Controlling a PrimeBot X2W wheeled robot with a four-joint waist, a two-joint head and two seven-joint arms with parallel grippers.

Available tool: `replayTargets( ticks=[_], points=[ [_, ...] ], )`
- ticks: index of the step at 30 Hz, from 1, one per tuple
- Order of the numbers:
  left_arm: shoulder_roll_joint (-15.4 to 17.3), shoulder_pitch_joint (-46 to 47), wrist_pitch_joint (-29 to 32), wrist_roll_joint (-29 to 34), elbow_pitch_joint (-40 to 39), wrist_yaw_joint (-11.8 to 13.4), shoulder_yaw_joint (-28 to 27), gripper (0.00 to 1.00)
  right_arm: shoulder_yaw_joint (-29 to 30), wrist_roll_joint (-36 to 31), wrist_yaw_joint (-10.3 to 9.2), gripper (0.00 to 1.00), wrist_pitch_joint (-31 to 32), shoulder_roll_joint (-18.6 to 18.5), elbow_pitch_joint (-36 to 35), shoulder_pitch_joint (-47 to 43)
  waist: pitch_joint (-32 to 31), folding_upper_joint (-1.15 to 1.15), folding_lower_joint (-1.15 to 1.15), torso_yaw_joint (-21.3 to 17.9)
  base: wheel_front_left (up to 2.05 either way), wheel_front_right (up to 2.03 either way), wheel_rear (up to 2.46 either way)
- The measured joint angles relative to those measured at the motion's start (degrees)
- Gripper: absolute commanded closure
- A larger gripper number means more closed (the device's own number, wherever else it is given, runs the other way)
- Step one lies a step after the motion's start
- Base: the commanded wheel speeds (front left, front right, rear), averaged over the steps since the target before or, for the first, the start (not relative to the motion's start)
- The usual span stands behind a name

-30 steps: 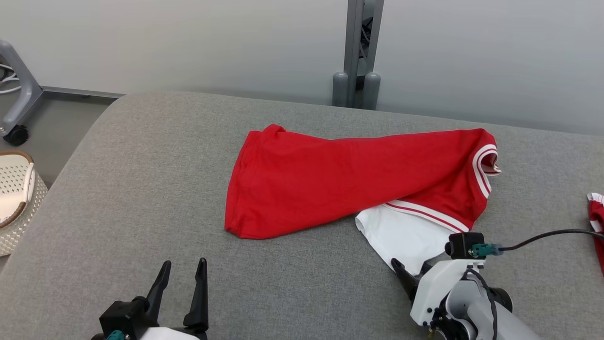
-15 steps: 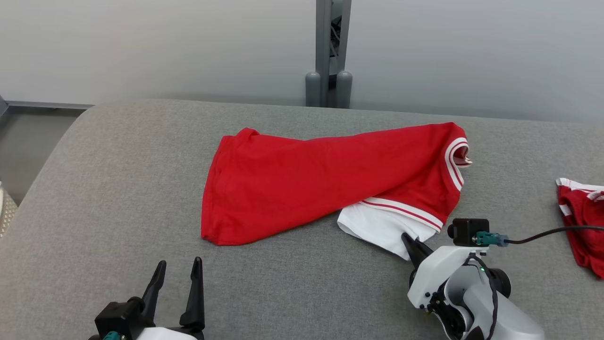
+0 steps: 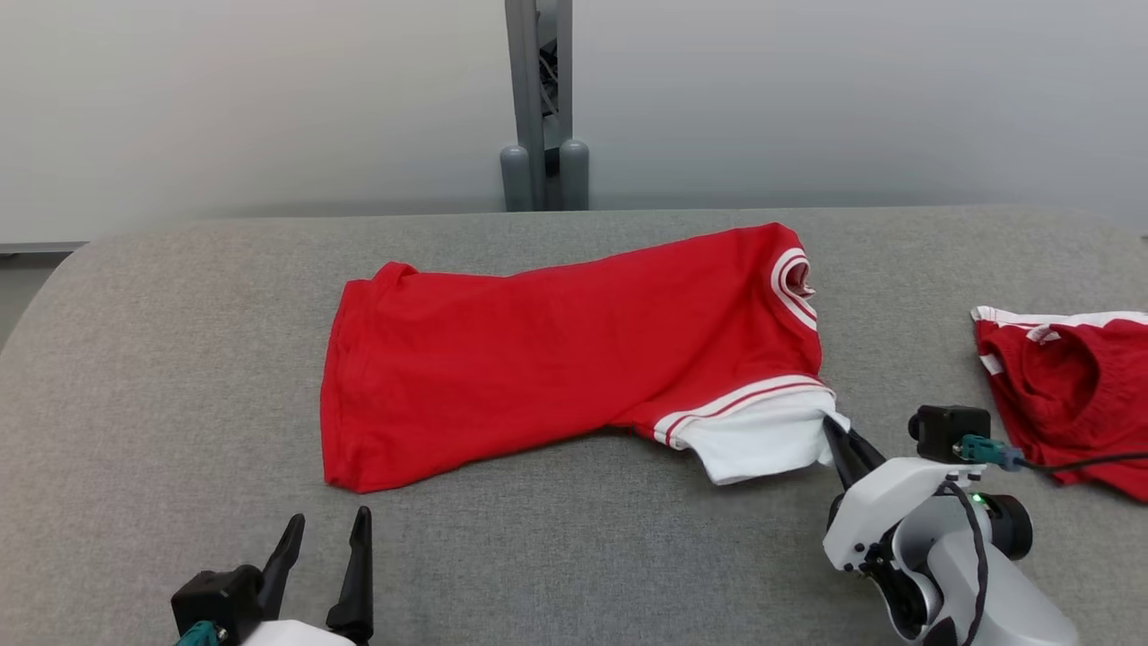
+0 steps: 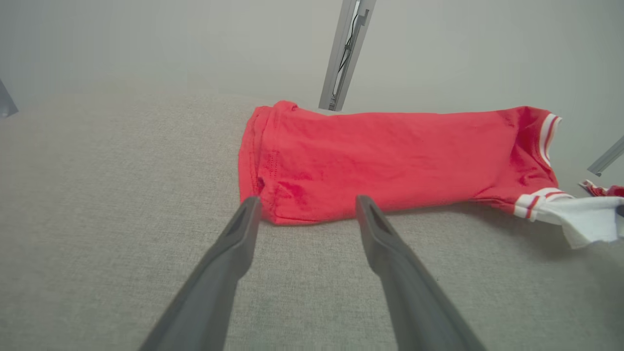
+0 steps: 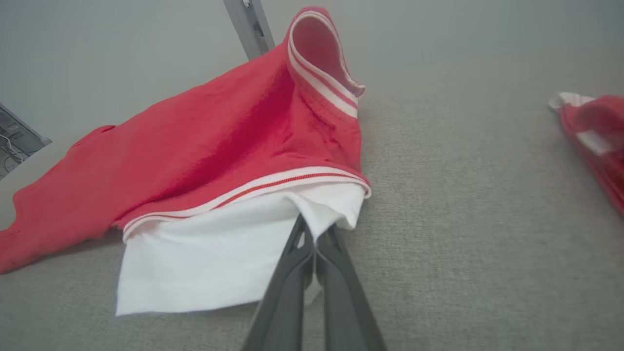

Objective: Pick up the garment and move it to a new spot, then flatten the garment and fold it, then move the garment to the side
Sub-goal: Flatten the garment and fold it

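Note:
The garment (image 3: 556,350) is a red shirt with white-striped trim and a white sleeve (image 3: 762,440), lying stretched across the grey cushion (image 3: 161,377). My right gripper (image 3: 836,432) is shut on the sleeve's right corner; in the right wrist view its fingers (image 5: 312,253) pinch the white cloth (image 5: 214,253). My left gripper (image 3: 325,545) stands open at the lower left, a short way in front of the shirt's hem (image 4: 302,204), touching nothing; in the left wrist view the left gripper (image 4: 306,204) points at that hem.
A second red garment (image 3: 1067,395) with white trim lies at the right edge of the cushion. A grey post (image 3: 536,99) stands behind the cushion against the pale wall.
The camera has swung right, bringing more of the second garment into view. My right gripper shut on the white sleeve and drew its corner to the right, so the sleeve now lies stretched out.

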State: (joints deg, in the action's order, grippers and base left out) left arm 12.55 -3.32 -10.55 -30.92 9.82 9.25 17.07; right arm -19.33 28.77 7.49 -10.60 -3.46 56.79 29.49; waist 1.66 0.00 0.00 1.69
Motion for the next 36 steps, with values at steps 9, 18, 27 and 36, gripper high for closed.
replayTargets(
  ticks=[9, 18, 27, 36],
  points=[
    [1.97, 3.58, 7.71, -1.6, 3.9, -0.43, 0.51, 0.0, 13.65, -12.23, 0.01, 1.0, 9.23, -0.15, -19.37, -9.34, 1.12, 0.0, 0.0, -2.92, 0.0, 0.0, 0.0],
    [3.45, 10.58, 19.19, -2.05, 8.99, 0.89, 2.36, 0.0, 19.14, -14.6, 0.01, 1.0, 25.02, 0.67, -51.03, -23.74, 3.03, 0.0, 0.0, -4.91, 0.0, 0.0, 0.0],
    [3.13, 15.51, 26.28, -2.4, 12.29, 2.03, 3.82, 0.0, 19.27, -12.98, 0.01, 1.0, 28.26, 0.68, -58.68, -27.04, 4.22, 0.0, 0.0, -5.34, 0.0, 0.0, 0.0],
    [1.93, 18.12, 28.31, -3.74, 16.08, 2.16, 4.03, 0.06, 18.89, -12.06, 0.01, 1.0, 28.29, 0.68, -59.13, -27.28, 4.83, 0.0, 0.0, -5.55, 0.0, 0.0, 0.0]
  ],
)
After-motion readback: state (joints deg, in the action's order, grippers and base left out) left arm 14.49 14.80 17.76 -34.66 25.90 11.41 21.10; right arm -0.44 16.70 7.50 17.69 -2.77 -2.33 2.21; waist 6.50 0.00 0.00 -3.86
